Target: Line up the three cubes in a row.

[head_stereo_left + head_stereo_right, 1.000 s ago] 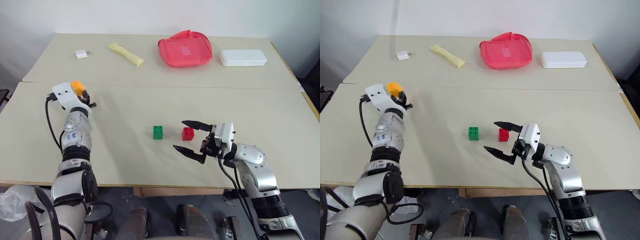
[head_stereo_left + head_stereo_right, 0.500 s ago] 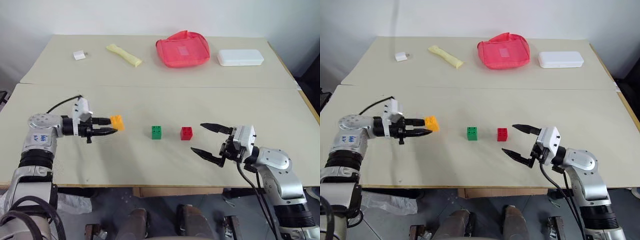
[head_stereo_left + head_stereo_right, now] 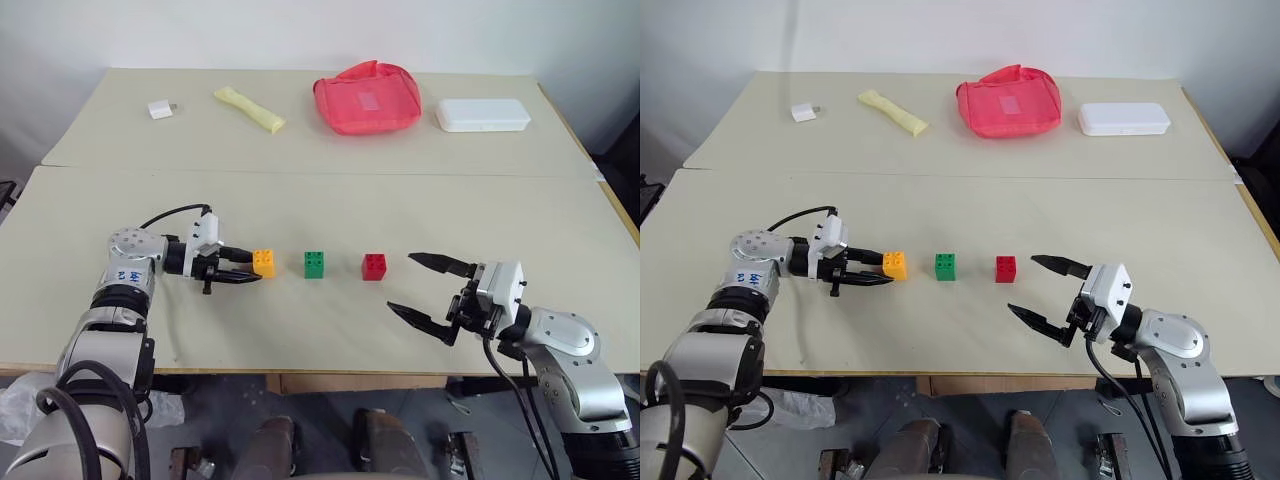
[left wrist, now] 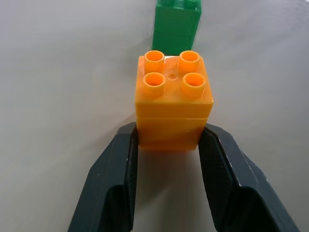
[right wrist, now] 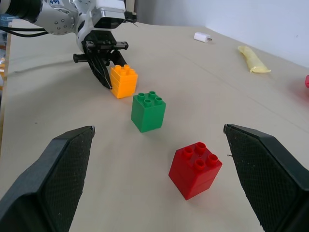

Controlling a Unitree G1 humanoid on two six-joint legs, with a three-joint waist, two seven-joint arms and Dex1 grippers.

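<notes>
Beige tabletop (image 3: 320,210), two boards butted, seam across middle. Near edge: right gripper (image 3: 428,290) hovering right of red cube (image 3: 374,266), jaws wide apart, holding nothing. Left gripper (image 3: 243,273) pointing right along table, jaws clamped on orange cube (image 3: 264,262). Orange, green cube (image 3: 315,264), red in one row across near board, small gaps between, studs up. Far board: white charger block (image 3: 161,109), yellow packet (image 3: 251,108), red mesh bag (image 3: 368,97), long white box (image 3: 483,114).
</notes>
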